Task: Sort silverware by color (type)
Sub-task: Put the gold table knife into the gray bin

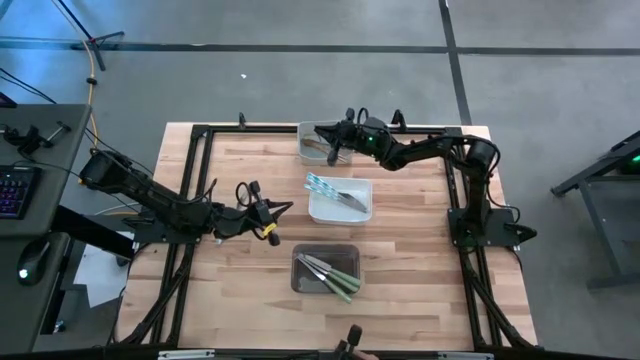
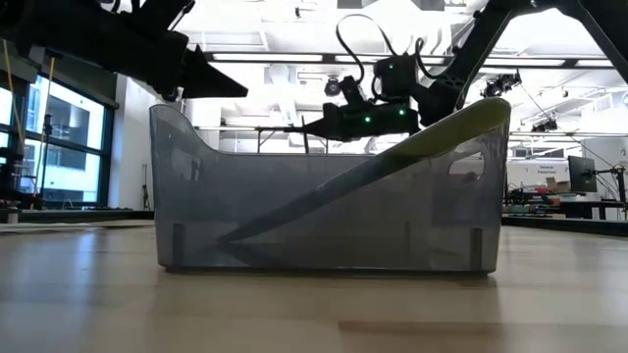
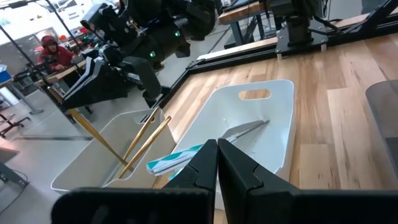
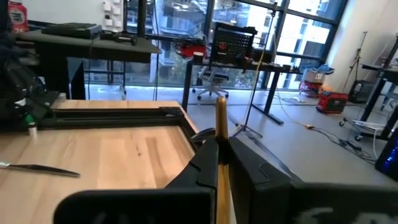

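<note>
Gripping a wooden-handled utensil (image 4: pixel 220 134) in my closed right pincer (image 1: pixel 334 131) above the far bin (image 1: pixel 308 152); the overhead shows my left pincer (image 1: pixel 283 209) closed, empty.

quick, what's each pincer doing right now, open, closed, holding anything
Left pincer: closed, empty, near the white bin.
Right pincer: closed on a wooden-handled utensil, over the far bin.

A light wooden table (image 1: pixel 240 300) with a black frame carries three rectangular bins. A white bin (image 1: pixel 341 199) sits at the centre. A pale grey bin (image 1: pixel 310 143) stands at twelve o'clock from it, near the far edge. A dark grey bin (image 1: pixel 325 270) stands at six o'clock, near the front edge. Each holds silverware.
</note>
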Robot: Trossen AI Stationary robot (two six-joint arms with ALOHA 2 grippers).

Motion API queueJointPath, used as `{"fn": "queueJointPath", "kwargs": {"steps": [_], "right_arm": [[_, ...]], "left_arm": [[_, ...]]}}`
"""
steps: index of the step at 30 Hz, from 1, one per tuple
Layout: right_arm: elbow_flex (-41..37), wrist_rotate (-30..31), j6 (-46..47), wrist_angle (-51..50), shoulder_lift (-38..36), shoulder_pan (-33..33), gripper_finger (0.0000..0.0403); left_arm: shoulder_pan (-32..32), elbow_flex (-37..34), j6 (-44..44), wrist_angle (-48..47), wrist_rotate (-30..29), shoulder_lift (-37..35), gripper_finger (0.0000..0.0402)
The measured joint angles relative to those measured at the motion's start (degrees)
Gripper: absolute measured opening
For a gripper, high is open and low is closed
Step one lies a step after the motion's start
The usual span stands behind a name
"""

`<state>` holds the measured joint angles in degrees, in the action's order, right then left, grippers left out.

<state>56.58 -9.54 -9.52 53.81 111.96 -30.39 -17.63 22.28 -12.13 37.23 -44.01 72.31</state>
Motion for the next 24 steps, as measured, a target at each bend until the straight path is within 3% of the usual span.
{"fn": "queueJointPath", "kwargs": {"steps": [10,24], "right_arm": [[-0.2,0.1,-1.1,-4.9,-2.7,-0.1,0.0],[-0.1,0.5,-1.5,-30.1,-13.0,-2.0,0.0]], "left_arm": [[0.0,0.0,0.0,-0.1,0.0,0.0,0.0003],[0.0,0.0,0.1,-0.5,0.0,0.0,0.0003]]}}
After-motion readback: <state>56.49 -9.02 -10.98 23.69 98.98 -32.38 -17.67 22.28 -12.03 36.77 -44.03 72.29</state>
